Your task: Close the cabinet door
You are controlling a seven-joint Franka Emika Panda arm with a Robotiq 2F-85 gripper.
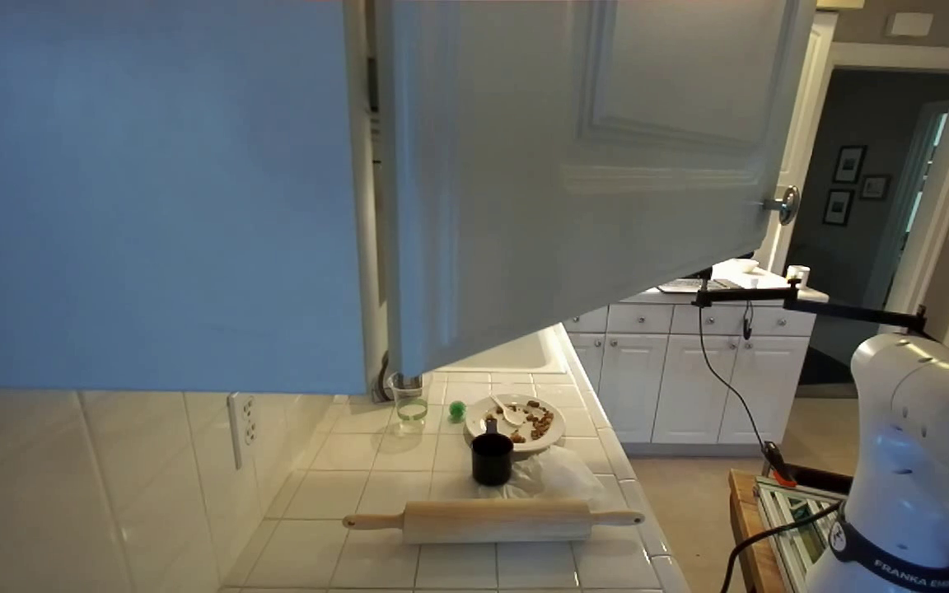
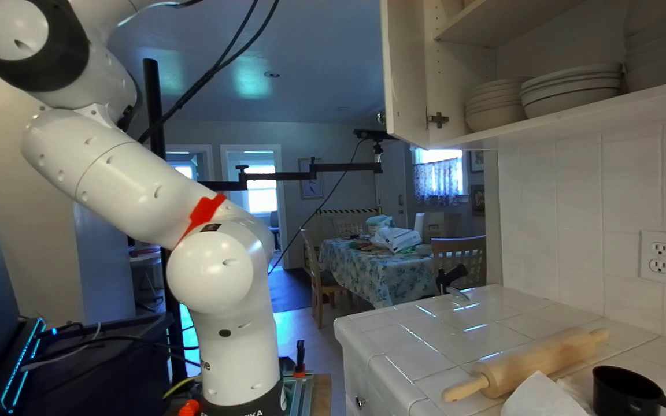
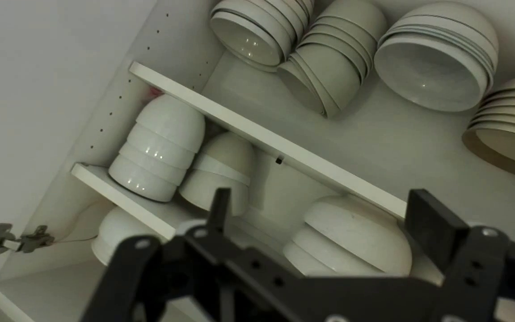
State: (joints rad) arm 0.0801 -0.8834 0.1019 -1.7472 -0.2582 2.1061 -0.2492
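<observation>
The cabinet door [image 1: 507, 214] is a large pale white-grey panel with raised moulding and a round knob [image 1: 786, 205]. It stands swung open above the counter. In an exterior view the door [image 2: 405, 75] shows its inner side, with a hinge [image 2: 438, 120] at the cabinet wall. In the wrist view the door's plain inner face [image 3: 38, 89] fills the upper left. My gripper [image 3: 327, 210] is open and empty, facing the shelves, with the door off to the left and apart from the fingers. The gripper is out of frame in both exterior views.
Stacked bowls [image 3: 432, 58] stand on the cabinet shelves [image 3: 262, 134]. A flat bluish panel [image 1: 145, 189] adjoins the door. The counter holds a rolling pin [image 1: 495, 522], black cup [image 1: 492, 461], plate [image 1: 557, 432] and plastic cup [image 1: 410, 408]. A black camera boom [image 2: 287, 177] extends near the door.
</observation>
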